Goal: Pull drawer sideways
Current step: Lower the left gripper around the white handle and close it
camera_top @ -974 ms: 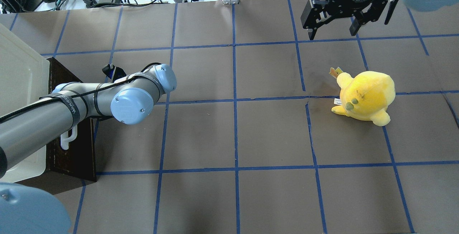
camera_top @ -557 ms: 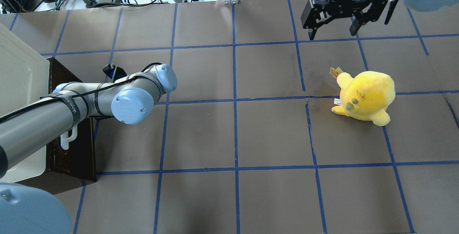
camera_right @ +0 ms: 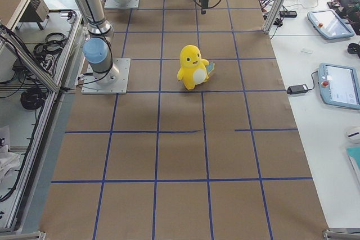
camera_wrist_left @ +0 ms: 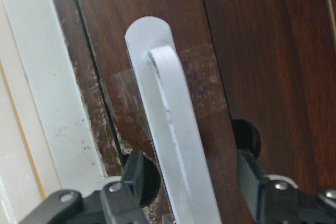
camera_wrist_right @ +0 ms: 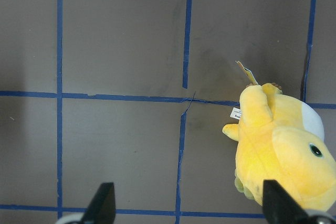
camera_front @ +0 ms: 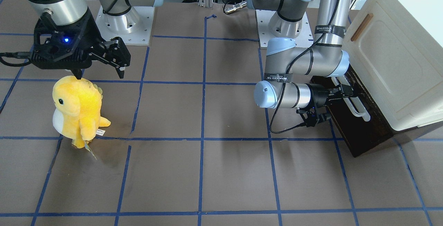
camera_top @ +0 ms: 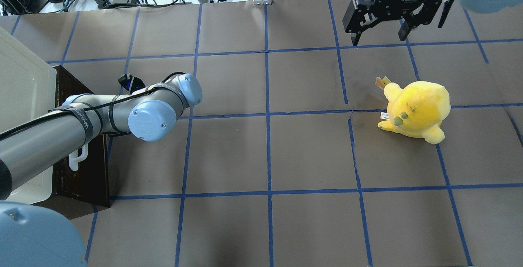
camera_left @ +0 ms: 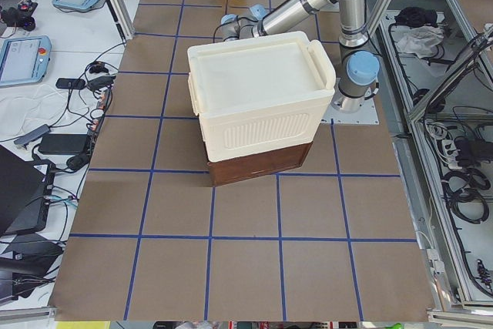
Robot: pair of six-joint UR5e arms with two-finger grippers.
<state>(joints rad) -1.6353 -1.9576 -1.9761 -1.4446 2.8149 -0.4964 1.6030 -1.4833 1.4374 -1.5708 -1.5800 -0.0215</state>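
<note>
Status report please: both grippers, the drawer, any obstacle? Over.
Left gripper open, astride the white bar handle. Right gripper open, empty. Drawer: no pale inside showing. Yellow plush toy stands far from it.

In the overhead view the drawer (camera_top: 83, 177) lay at the left edge beneath the cabinet (camera_top: 24, 87); the plush toy (camera_top: 416, 109) stood right of centre, below the right gripper (camera_top: 378, 38).

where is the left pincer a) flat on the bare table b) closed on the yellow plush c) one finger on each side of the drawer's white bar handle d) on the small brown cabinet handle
C: the left wrist view shows the left pincer with a finger on each side of the white bar handle on the dark drawer, jaws apart and not closed on it.
</note>
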